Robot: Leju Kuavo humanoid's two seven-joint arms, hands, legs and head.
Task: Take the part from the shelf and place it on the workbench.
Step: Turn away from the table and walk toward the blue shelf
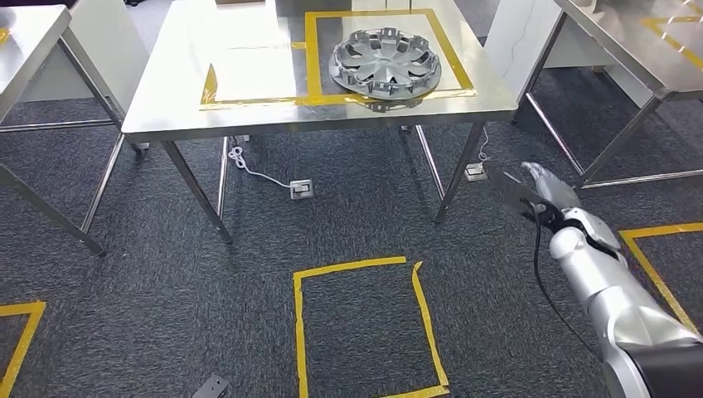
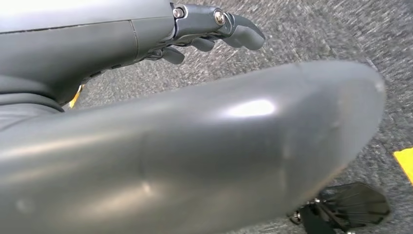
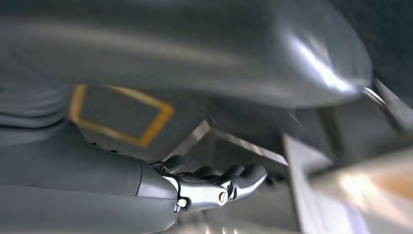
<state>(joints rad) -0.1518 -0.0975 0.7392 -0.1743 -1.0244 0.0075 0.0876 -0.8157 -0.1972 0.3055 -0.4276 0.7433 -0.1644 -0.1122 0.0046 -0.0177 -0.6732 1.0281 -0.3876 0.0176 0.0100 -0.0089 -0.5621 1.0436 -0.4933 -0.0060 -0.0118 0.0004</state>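
Note:
The part, a silver hubcap (image 1: 385, 63), lies flat on the steel workbench (image 1: 249, 116), inside a yellow-taped rectangle on its right half. My right hand (image 1: 530, 187) is held out level to the right of the bench, over the carpet near the bench leg, holding nothing; in the right wrist view its fingers (image 3: 229, 184) are loosely bent with nothing in them. My left hand (image 2: 185, 141) shows in the left wrist view over the carpet, its dark fingers (image 2: 229, 28) apart from the thick thumb, with nothing held.
Another steel table (image 1: 25, 37) stands at the left and one (image 1: 638, 50) at the right. A yellow tape square (image 1: 365, 332) marks the carpet in front of the bench. A floor socket (image 1: 301, 189) with a white cable lies under the bench.

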